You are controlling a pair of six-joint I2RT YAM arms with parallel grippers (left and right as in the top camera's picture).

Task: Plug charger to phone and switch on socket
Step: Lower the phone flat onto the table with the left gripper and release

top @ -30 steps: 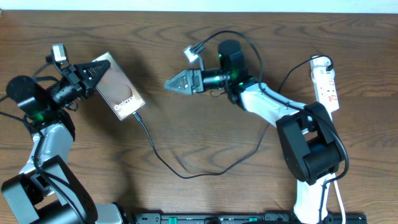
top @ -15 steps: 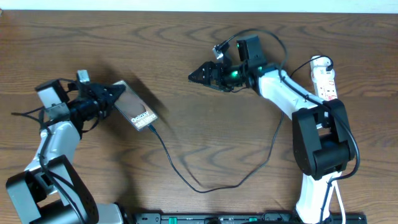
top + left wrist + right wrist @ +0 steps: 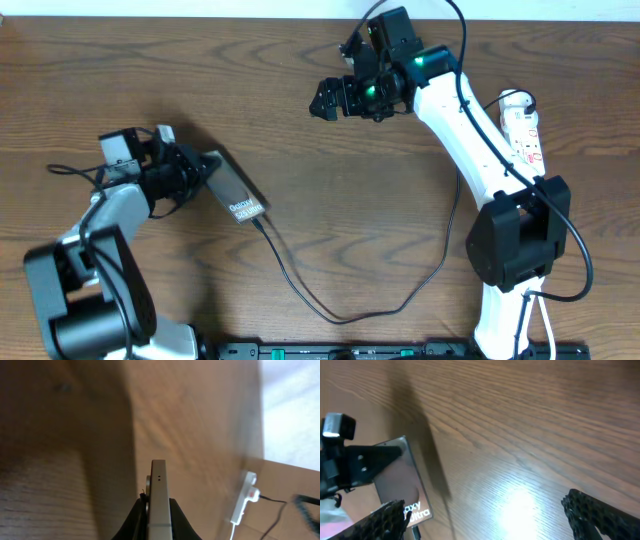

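Left pincer (image 3: 207, 172) clenched on phone (image 3: 240, 195); charger (image 3: 283, 265) tip at phone's end; right pincer (image 3: 328, 100) released, well apart from phone.

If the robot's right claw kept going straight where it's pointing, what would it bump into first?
Probably the bare wooden table: the right gripper faces down at it. The phone lies off to one side, though depth is hard to judge.

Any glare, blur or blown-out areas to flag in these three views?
Overhead: sharp and evenly lit, soft shadows on the table. Left wrist: the phone edge is crisp, the wood behind it smeared, the upper right corner blown out. Right wrist: a bright glare patch on the wood at lower centre, a dark shadow band left of it.
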